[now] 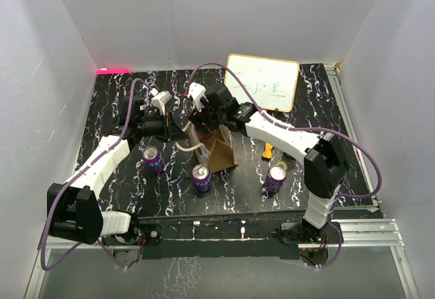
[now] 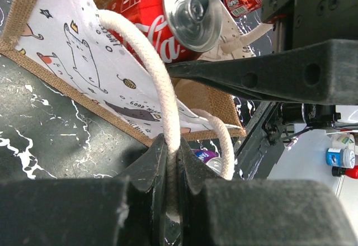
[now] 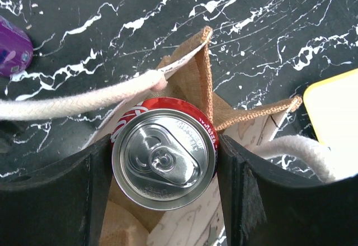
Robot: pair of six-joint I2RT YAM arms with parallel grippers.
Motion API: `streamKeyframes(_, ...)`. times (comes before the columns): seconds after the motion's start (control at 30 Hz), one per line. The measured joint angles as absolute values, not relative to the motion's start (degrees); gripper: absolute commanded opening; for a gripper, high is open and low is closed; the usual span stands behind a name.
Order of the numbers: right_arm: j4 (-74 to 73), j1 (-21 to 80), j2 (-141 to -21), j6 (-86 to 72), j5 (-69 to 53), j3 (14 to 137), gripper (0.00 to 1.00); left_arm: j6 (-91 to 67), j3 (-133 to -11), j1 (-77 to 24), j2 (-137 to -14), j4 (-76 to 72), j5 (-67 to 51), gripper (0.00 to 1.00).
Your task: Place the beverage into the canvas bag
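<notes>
The tan canvas bag stands mid-table; its whitish patterned side shows in the left wrist view. My left gripper is shut on one cream loop handle and holds it out to the side. My right gripper is shut on a red cola can, upright, held over the bag's open mouth. The can also shows in the left wrist view, partly inside the bag's rim. In the top view the right gripper hovers over the bag.
Three purple cans stand on the black marbled table: left, front and right. A white board with a yellow rim lies at the back right. An orange-yellow object lies by the right arm.
</notes>
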State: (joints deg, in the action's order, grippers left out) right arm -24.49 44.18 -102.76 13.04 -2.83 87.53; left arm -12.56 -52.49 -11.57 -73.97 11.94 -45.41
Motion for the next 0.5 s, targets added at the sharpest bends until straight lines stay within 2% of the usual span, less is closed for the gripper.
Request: streamKeyframes(0.5,-13.3,42.6,-107.3,7.5,-1.1,83.2,0.08,-10.8,-51.3,-11.4,-73.9,12.0,-44.8,0.0)
